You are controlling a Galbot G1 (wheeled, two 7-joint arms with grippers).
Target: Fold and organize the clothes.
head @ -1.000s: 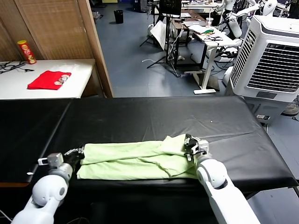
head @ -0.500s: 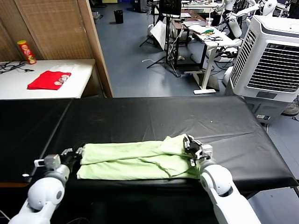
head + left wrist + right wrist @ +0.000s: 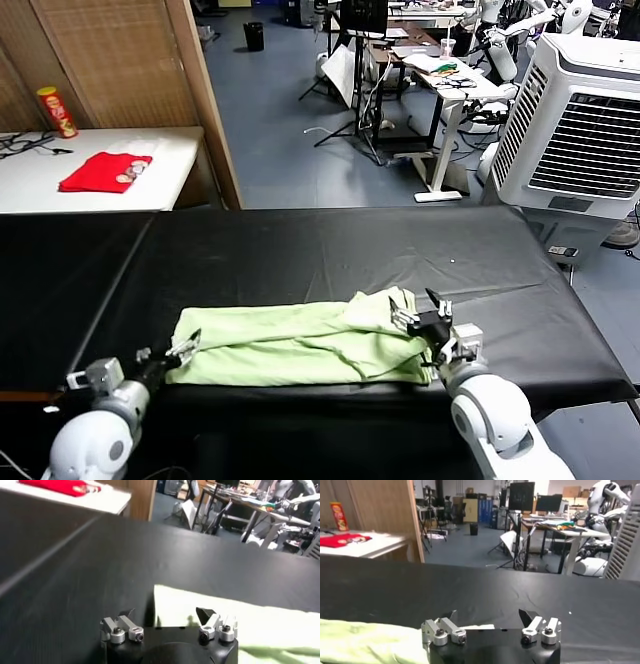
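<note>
Shirt (image 3: 300,345) lies folded lengthwise along tabletop's (image 3: 330,250) near edge; left gripper (image 3: 170,357) and right gripper (image 3: 425,320), both spread, flank its ends.

Both arms reach in from the near edge, low and angled toward the far side. The left claw (image 3: 178,352) sits at the near left, its 2 fingers (image 3: 206,615) spread apart and holding nothing. The right claw (image 3: 420,312) sits at the near right, a little farther in, its 2 fingers (image 3: 528,616) likewise parted wide and empty.
</note>
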